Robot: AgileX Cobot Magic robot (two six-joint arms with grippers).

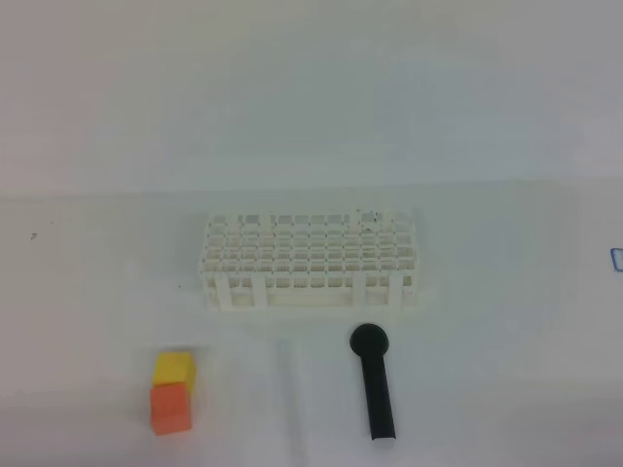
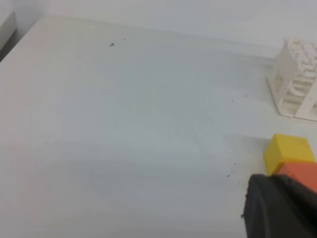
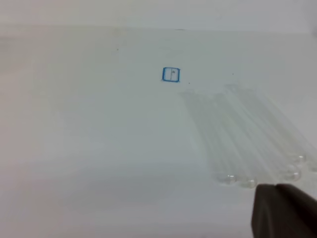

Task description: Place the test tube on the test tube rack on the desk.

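The white test tube rack (image 1: 313, 261) stands in the middle of the white desk (image 1: 97, 292); its end shows in the left wrist view (image 2: 297, 79). Several clear test tubes (image 3: 247, 134) lie side by side on the desk in the right wrist view, rimmed ends toward the camera. A faint clear streak (image 1: 288, 375), perhaps another tube, lies in front of the rack. Neither gripper shows in the high view. Only a dark piece of my left gripper (image 2: 277, 208) and of my right gripper (image 3: 282, 210) shows, each at a bottom right corner.
A black round-headed stick (image 1: 375, 384) lies in front of the rack. A yellow cube (image 1: 173, 368) and an orange cube (image 1: 169, 407) sit at the front left, close to my left gripper (image 2: 287, 152). A small blue square mark (image 3: 171, 74) is on the desk behind the tubes.
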